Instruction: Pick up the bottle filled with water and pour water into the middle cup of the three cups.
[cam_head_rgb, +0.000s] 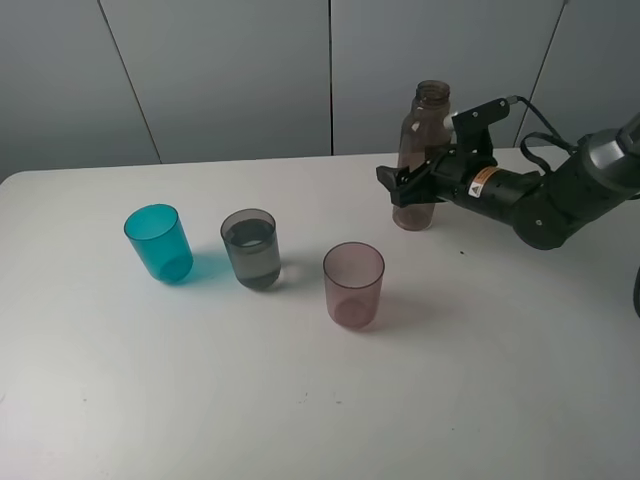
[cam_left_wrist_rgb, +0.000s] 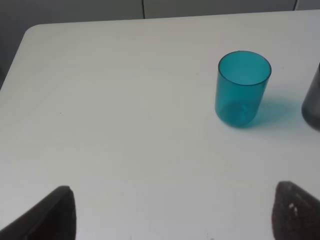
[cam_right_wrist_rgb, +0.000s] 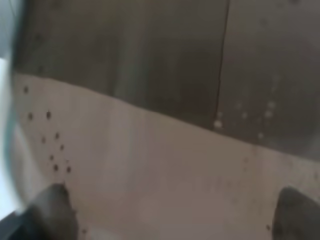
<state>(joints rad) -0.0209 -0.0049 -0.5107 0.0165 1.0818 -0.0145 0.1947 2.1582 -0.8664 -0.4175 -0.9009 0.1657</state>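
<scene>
The tall smoky brown-grey bottle (cam_head_rgb: 420, 140) stands upright and uncapped on the white table (cam_head_rgb: 480, 380) at the back right. My right gripper (cam_head_rgb: 408, 190) sits around its lower half with the jaws spread, one on each side. In the right wrist view the bottle (cam_right_wrist_rgb: 165, 125) fills the picture between the fingertips (cam_right_wrist_rgb: 52, 210). The three cups stand in a row: teal-blue (cam_head_rgb: 158, 242), the smoky grey middle cup (cam_head_rgb: 250, 248), which holds some liquid, and pinkish-mauve (cam_head_rgb: 353, 284). My left gripper (cam_left_wrist_rgb: 175, 215) is open and empty over the table, short of the teal cup (cam_left_wrist_rgb: 242, 89).
The grey cup's edge (cam_left_wrist_rgb: 312, 102) shows at the side of the left wrist view. Grey wall panels (cam_head_rgb: 250, 70) stand behind the table. The right arm (cam_head_rgb: 540, 200) reaches in from the right. The left arm is out of the exterior view.
</scene>
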